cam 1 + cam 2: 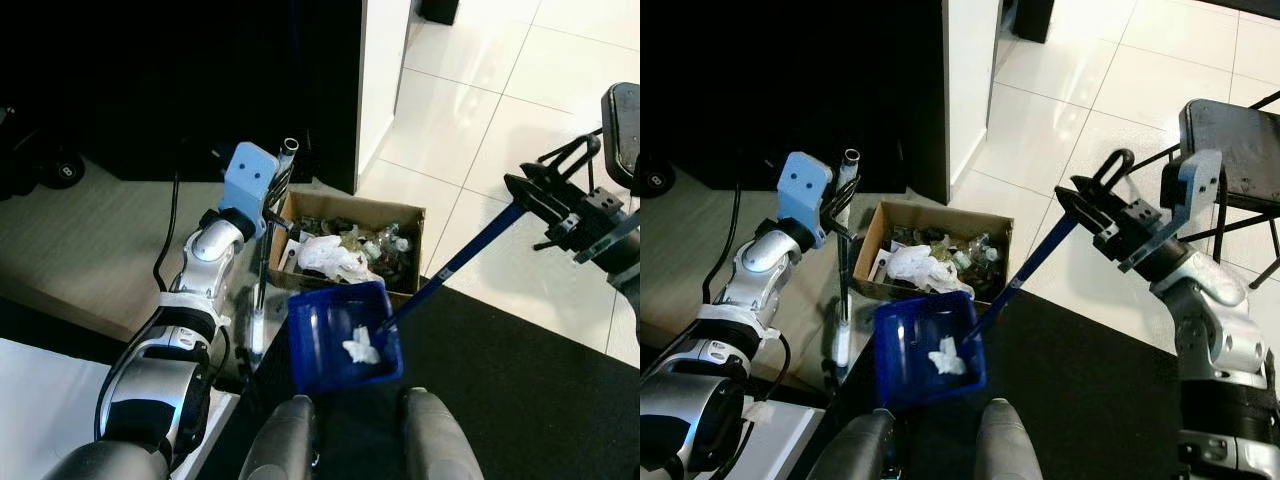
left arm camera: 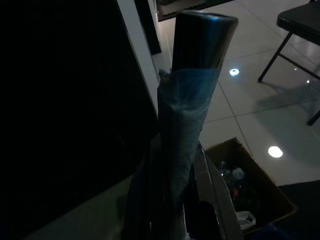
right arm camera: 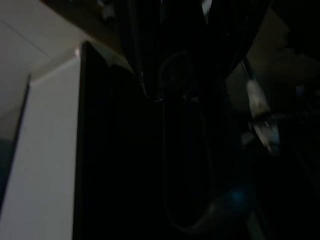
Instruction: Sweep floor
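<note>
While right end effector (image 1: 1095, 205) clamps dustpan (image 1: 930, 355) handle, pan with paper scrap (image 1: 945, 360) hangs over black mat, beside box (image 1: 935, 250) front edge. Left end effector (image 1: 275, 190) clenched on broom pole (image 1: 262, 285). Step: emptying. Next: tip pan over box.

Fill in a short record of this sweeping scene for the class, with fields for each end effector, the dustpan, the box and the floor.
left end effector: shut on the broom handle, held upright beside the box
right end effector: shut on the dustpan's long blue handle
dustpan: blue, raised and tilted, at the box's near edge
dustpan contents: crumpled white paper
cardboard box: open, filled with mixed rubbish and white paper
floor: pale tiles, black mat under the dustpan
nearby: black chair at the robot's right
</note>
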Available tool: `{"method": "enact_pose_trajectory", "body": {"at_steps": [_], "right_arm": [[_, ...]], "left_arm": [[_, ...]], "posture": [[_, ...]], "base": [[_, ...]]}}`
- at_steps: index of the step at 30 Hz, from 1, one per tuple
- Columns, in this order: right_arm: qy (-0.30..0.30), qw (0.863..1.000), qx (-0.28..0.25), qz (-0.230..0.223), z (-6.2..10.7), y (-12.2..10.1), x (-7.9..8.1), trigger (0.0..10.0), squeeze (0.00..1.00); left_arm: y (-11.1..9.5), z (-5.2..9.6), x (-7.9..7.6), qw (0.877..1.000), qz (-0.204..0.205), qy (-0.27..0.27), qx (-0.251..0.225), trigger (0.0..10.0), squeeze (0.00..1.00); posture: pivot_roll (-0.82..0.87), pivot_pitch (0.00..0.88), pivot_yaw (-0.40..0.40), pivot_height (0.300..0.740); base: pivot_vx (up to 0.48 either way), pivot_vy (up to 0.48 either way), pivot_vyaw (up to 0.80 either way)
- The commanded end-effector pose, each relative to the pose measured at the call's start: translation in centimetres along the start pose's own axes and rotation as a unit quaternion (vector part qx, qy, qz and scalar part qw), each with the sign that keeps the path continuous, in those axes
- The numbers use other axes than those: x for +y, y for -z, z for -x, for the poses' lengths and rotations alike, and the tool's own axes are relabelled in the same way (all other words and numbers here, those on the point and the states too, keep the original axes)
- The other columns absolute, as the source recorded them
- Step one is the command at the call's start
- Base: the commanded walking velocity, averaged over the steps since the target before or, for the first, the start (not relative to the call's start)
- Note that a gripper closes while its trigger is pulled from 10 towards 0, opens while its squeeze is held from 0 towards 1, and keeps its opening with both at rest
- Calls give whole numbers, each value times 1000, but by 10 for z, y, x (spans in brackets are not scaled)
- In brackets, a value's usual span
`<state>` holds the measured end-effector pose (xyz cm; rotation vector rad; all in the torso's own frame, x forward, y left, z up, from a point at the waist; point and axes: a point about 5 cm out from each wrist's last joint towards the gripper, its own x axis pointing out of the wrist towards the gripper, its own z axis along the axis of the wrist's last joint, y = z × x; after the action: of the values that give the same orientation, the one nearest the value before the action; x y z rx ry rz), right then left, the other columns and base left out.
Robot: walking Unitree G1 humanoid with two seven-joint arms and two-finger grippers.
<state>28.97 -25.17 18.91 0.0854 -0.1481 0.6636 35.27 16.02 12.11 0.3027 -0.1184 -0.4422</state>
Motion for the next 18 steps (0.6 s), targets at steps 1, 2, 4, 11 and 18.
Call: {"method": "enact_pose_trajectory", "body": {"at_steps": [1,2,4,11,18], "right_arm": [[11,999,-36,13,-2,-16,-6,10000,0],[18,999,-47,16,-4,-21,-10,10000,0],[28,997,-64,21,-7,-29,-15,10000,0],[75,992,-75,64,-15,-48,-39,10000,0],[62,989,-120,65,-33,-49,-39,10000,0]], "left_arm": [[-1,2,1,1000,-12,-1,-6,10000,0],[0,3,2,1000,-12,-3,-5,10000,0],[1,4,3,1000,-11,-7,-3,10000,0],[2,8,10,1000,-12,-21,1,10000,0],[1,8,9,1000,2,-27,-5,10000,0]], "posture": [[-67,73,43,740],[-67,72,43,740],[-68,70,42,740],[-65,64,33,740],[-65,65,41,740]], "base": [[0,0,0],[0,0,0],[0,0,0],[0,0,0],[0,0,0]]}}
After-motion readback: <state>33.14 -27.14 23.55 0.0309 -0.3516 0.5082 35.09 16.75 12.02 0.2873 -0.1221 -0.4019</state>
